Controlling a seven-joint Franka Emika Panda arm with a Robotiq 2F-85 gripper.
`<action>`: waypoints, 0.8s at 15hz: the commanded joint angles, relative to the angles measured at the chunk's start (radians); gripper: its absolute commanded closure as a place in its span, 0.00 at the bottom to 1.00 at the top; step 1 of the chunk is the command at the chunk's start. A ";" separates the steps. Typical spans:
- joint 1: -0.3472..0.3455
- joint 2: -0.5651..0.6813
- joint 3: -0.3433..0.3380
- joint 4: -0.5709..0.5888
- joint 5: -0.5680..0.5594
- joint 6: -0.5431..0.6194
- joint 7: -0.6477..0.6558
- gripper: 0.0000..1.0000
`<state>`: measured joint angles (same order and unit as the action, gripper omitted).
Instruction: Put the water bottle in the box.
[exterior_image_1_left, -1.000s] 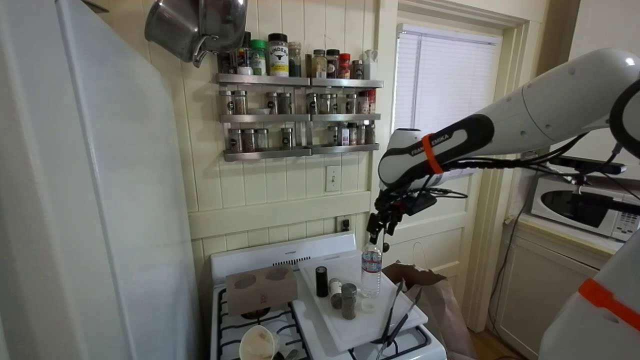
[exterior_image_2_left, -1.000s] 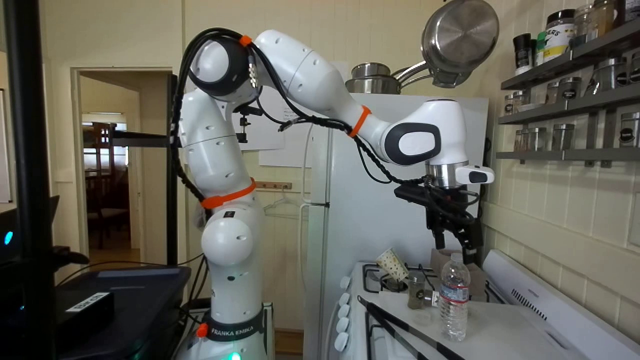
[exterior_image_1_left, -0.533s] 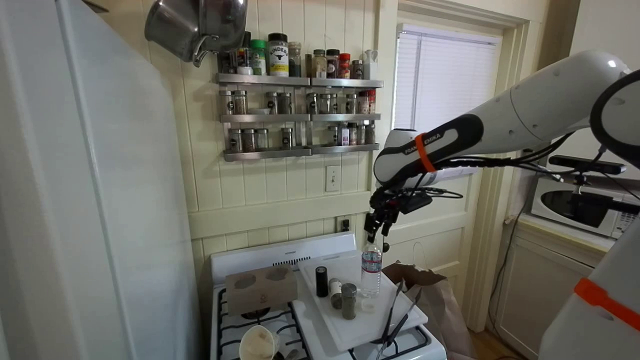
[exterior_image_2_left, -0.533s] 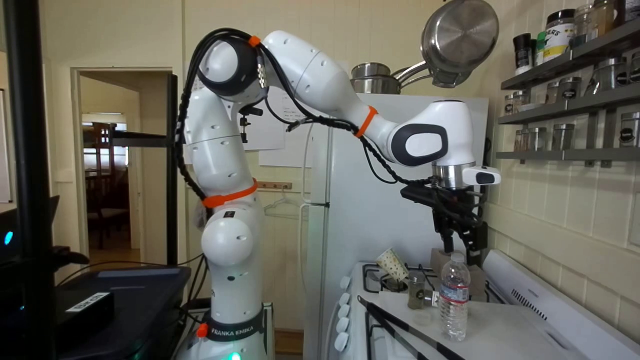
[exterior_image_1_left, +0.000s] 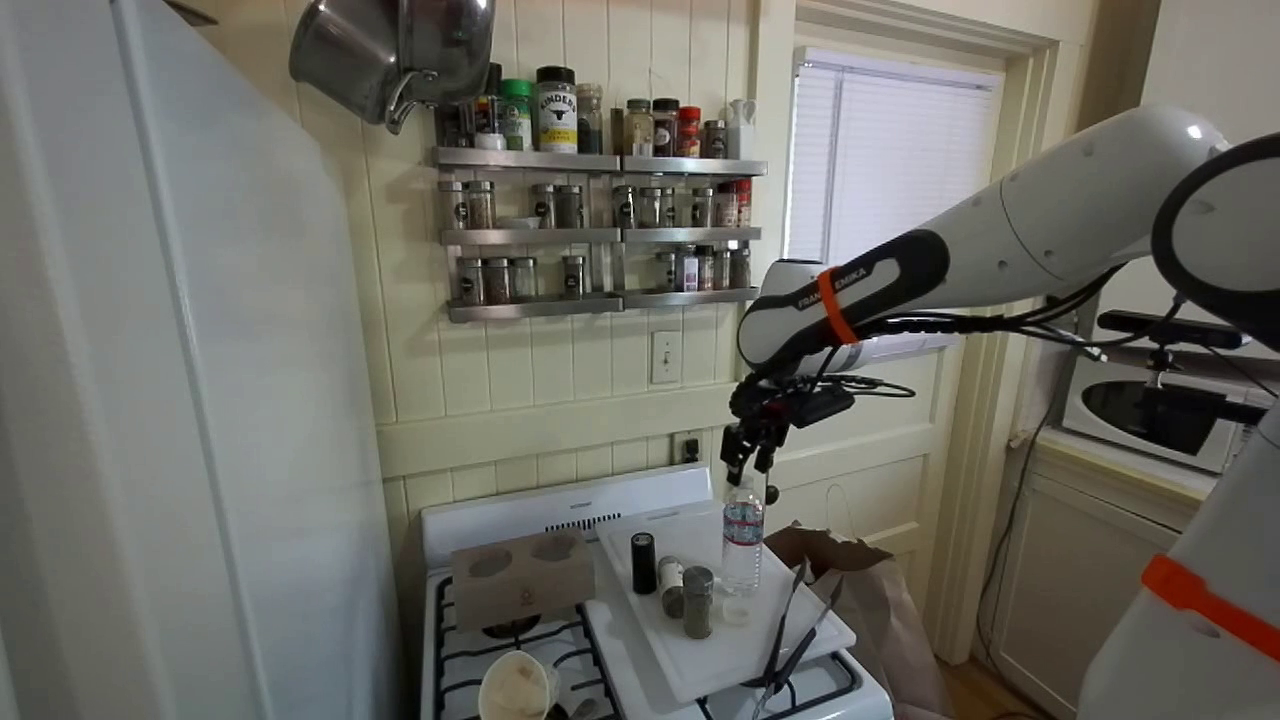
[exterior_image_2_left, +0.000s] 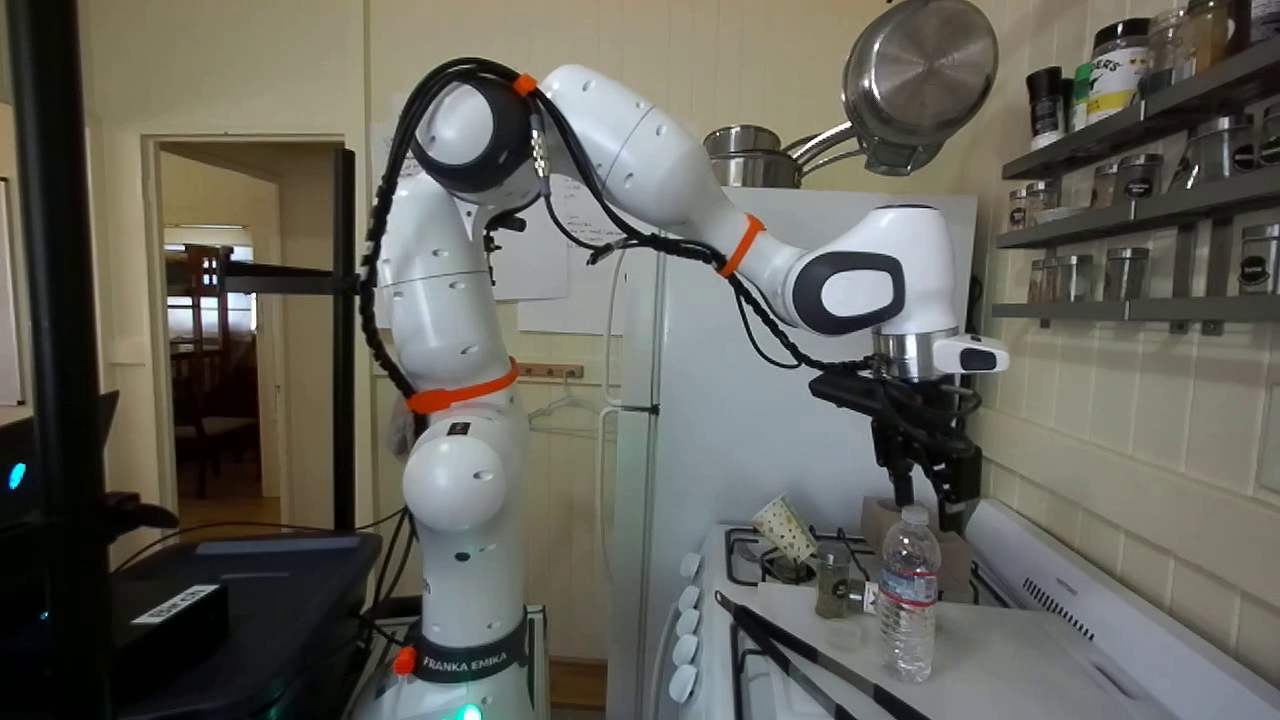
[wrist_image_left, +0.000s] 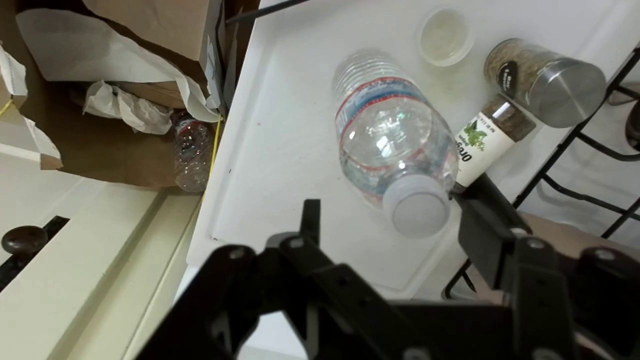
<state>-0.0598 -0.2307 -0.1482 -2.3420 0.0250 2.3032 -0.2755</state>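
The water bottle is clear plastic with a pale cap and a red-blue-white label. It stands upright on the white board on the stove in both exterior views (exterior_image_1_left: 742, 545) (exterior_image_2_left: 910, 605), and it shows in the wrist view (wrist_image_left: 385, 120). My gripper (wrist_image_left: 395, 227) is open and empty, fingers apart, with the bottle's cap showing between them in the wrist view. In both exterior views the gripper (exterior_image_1_left: 749, 478) (exterior_image_2_left: 928, 512) is just above and around the level of the cap. A brown cardboard box (exterior_image_1_left: 525, 590) with two round holes on top sits on the stove's burners.
Spice jars (exterior_image_1_left: 698, 603) are beside the bottle on the white board (exterior_image_1_left: 690, 665). Black tongs (exterior_image_1_left: 795, 640) lie at the board's edge. A brown paper bag (exterior_image_1_left: 880, 610) stands beside the stove, with another bottle (wrist_image_left: 192, 152) inside. A cup (exterior_image_1_left: 517, 686) lies on the burner grate.
My open gripper has shifted left in an exterior view and right in an exterior view, sinking slightly toward the bottle's cap. The bottle and the other objects have not moved.
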 joint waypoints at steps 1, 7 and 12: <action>0.004 0.019 0.006 0.013 0.019 0.002 -0.008 0.30; 0.001 0.014 0.017 0.013 0.004 -0.019 0.003 0.36; 0.001 0.007 0.024 0.010 -0.004 -0.042 0.004 0.34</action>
<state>-0.0598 -0.2212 -0.1296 -2.3374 0.0239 2.2969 -0.2755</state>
